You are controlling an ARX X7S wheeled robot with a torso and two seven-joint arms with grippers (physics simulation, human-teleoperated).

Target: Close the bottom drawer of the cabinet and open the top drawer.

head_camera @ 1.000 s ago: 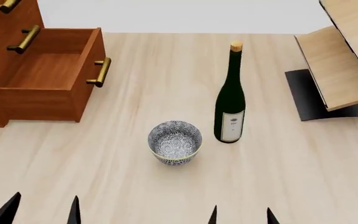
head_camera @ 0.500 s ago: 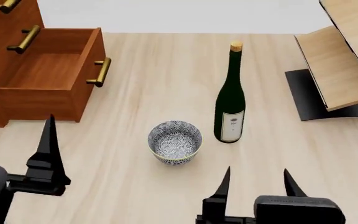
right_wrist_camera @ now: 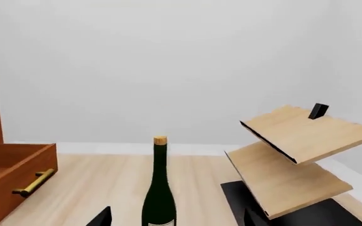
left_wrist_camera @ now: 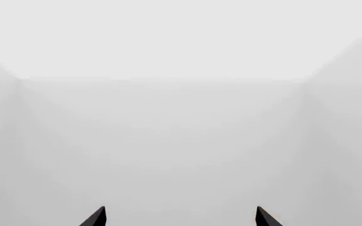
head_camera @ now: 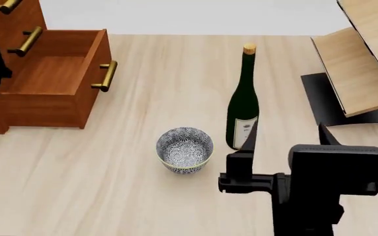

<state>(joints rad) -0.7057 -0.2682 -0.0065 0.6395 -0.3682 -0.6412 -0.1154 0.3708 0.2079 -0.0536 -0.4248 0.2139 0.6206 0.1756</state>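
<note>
The reddish-brown wooden bottom drawer [head_camera: 54, 81] stands pulled out at the table's far left, brass bar handle [head_camera: 106, 75] facing right. Both the left gripper [left_wrist_camera: 179, 217] and right gripper [head_camera: 286, 142] have spread fingers, holding nothing. Push squarely on the drawer front, avoiding the patterned bowl [head_camera: 184, 149].

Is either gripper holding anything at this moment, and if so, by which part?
Nothing is held. The right gripper is open in the air near the bottle; the left gripper is open, facing blank wall.
</note>
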